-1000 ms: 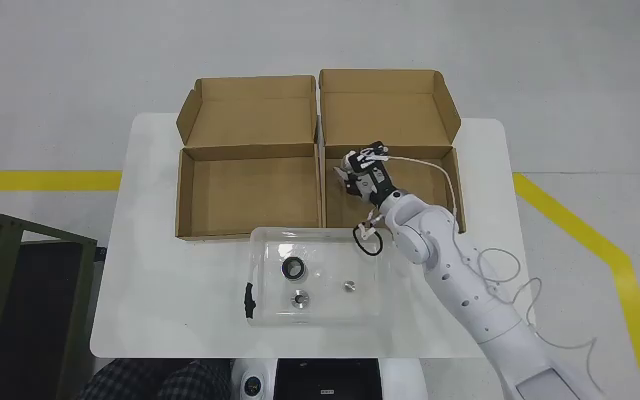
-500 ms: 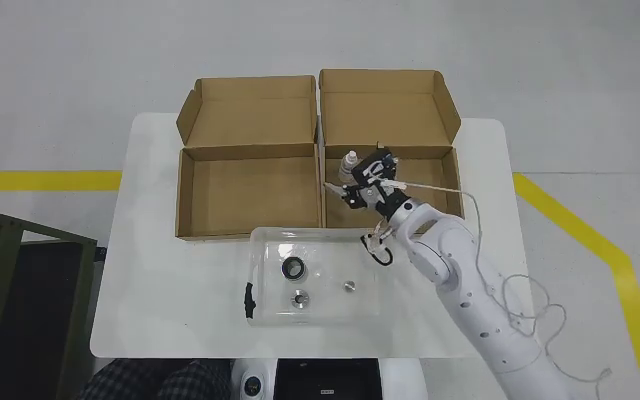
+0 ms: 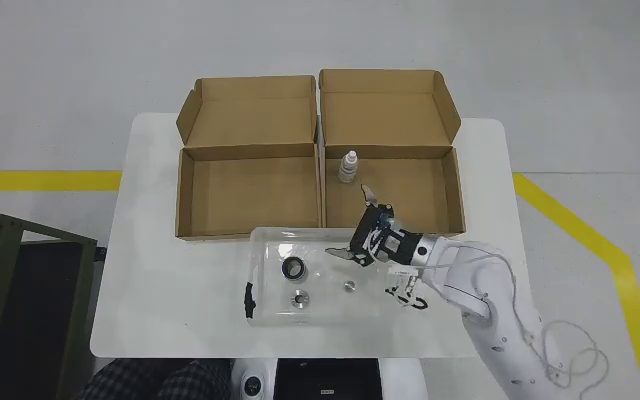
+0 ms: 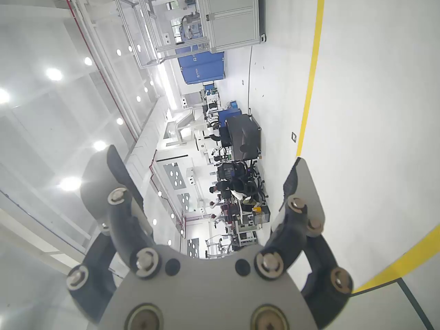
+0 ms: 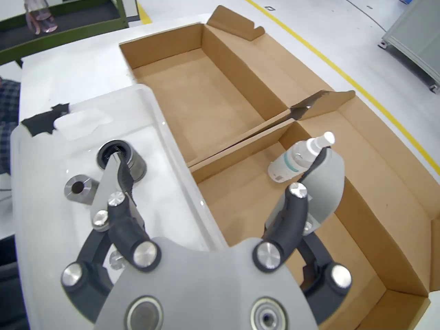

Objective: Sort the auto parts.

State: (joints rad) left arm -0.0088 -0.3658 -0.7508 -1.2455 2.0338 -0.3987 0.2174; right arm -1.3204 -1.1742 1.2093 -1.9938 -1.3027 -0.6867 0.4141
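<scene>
Right gripper hangs over the seam where the clear bin meets the right box. Its fingers are spread wide with nothing between them. From the wrist view, one finger is over the bin and the other is over the box, so it straddles the bin wall.

The bottle stands upright in the right box near the far wall, apart from the gripper. The left box has nothing in it.

The loose parts are all in the bin, on the bin-side finger's side of my gripper:
- The black bearing is farthest toward the left box, with its bore facing roughly up.
- The metal bushing is just beside the bearing, on the robot's side, bore up.
- The small nut is the part closest to the gripper.

A black scrap sits on the bin's left rim.

Left gripper is also wide open and holds nothing, and it points off into the room, away from the table. I judge the right arm is the nearer one for the next pick. The move would be sideways into the bin and then down. The nut is the shortest reach. The bearing needs the fingers across its round body.
</scene>
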